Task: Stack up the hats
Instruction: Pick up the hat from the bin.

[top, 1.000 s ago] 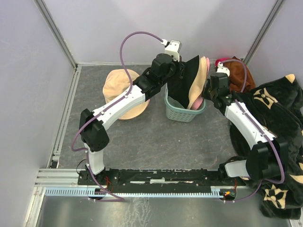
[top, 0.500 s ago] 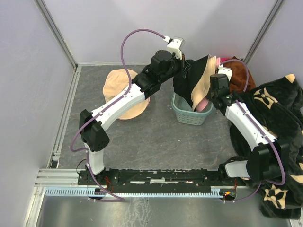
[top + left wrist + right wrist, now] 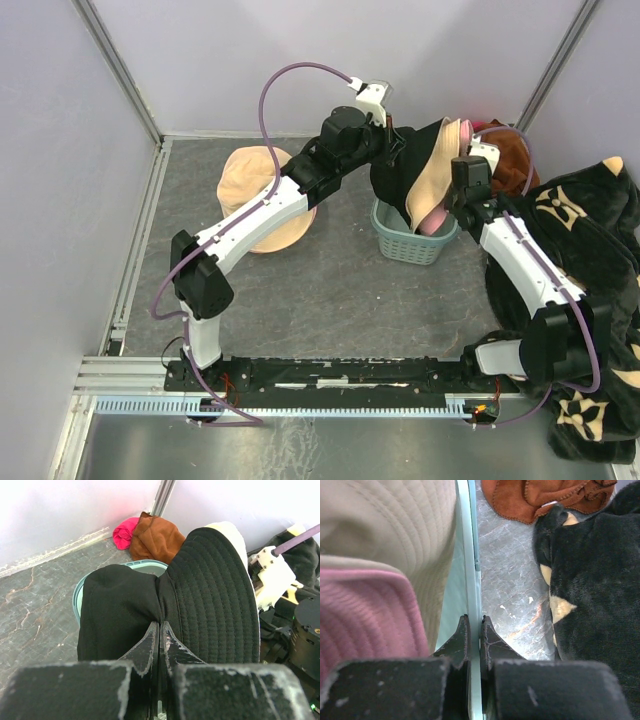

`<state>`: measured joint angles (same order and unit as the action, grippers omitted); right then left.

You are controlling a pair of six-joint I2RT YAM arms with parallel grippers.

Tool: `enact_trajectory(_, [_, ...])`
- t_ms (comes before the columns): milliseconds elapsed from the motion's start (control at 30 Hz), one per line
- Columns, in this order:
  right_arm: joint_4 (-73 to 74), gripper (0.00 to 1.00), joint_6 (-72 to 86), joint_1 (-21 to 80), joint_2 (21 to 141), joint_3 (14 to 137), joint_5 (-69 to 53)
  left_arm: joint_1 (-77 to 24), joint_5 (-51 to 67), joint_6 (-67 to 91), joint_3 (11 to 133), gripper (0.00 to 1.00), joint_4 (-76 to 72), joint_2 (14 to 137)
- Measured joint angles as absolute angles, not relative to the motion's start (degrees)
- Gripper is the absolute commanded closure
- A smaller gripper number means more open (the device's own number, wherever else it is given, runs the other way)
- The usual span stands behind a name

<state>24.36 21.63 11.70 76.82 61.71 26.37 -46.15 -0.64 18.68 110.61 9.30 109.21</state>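
My left gripper (image 3: 397, 150) is shut on a black bucket hat (image 3: 412, 170) and holds it up over the teal basket (image 3: 405, 245). In the left wrist view the fingers (image 3: 150, 642) pinch the black hat (image 3: 205, 590) at a fold. A beige hat (image 3: 436, 170) and a pink hat (image 3: 436, 220) stand in the basket behind it. My right gripper (image 3: 460, 207) is shut on the basket's rim (image 3: 471, 555), with the beige hat (image 3: 395, 520) and pink hat (image 3: 365, 615) just to its left. Another tan hat (image 3: 255, 195) lies flat on the table at the left.
A rust-brown cloth (image 3: 510, 155) and a magenta item (image 3: 470, 128) lie in the back right corner. A black blanket with beige pattern (image 3: 590, 240) covers the right side, close to the right arm. Walls close in the table at the back and sides.
The basket has slid to the right with my right gripper on its rim. My left gripper has risen and moved right with the black hat.
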Motion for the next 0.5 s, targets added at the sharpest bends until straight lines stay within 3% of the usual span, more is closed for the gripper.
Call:
enact_trajectory(167, [24.0,0.96,22.3,8.9,76.8,60.7,24.9,-46.2,0.7,19.1,111.3,0.97,9.2,109.6])
enact_trajectory(333, [23.1,0.6,23.5,7.7,76.4,59.6,23.6,-46.3,1.8,19.2,111.6,0.97,9.0,110.1])
enact_trajectory(433, [22.9,0.45,24.7,7.2,75.0,58.7,23.4,-46.4,1.9,19.2,112.2,0.97,9.2,110.3])
enact_trajectory(500, [22.9,0.4,25.4,7.0,73.5,58.5,23.2,-46.4,1.9,19.2,112.9,0.97,9.4,110.7])
